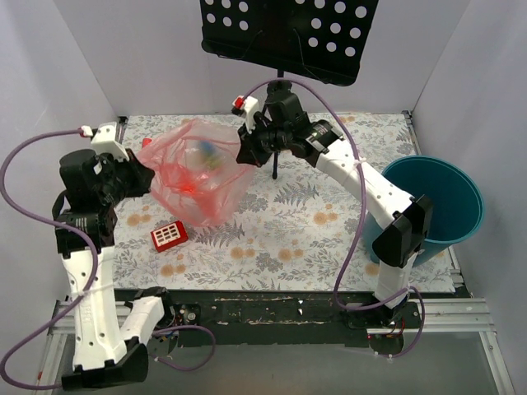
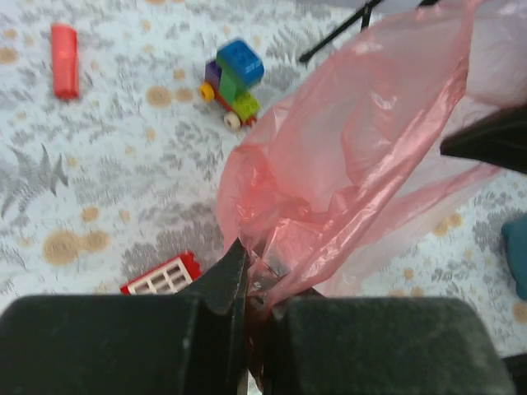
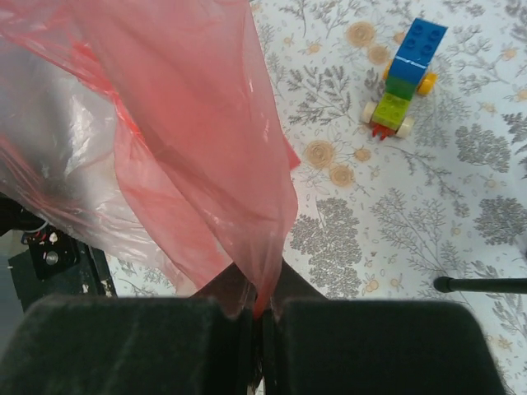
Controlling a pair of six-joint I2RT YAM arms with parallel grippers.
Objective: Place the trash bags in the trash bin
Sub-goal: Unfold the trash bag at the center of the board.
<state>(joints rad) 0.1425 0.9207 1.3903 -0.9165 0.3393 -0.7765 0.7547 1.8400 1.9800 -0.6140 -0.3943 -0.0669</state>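
film as thin as this trash bag (image 1: 198,177) should weigh next to nothing, crumple at a touch, slide between the pads, and tear if you pull its two held edges hard apart. on the left, your left pincer (image 1: 146,177) is closed right down on a gathered pinch of the bag's edge. the bag hangs spread between both arms over the surface (image 1: 272,230); whether its lowest fold touches down, you cannot tell. your right pincer (image 1: 245,152) is clamped on the opposite edge. the trash bin (image 1: 469,226) stands well apart at far right. the bunched rim is the place to grip, since layered film gives more bite.
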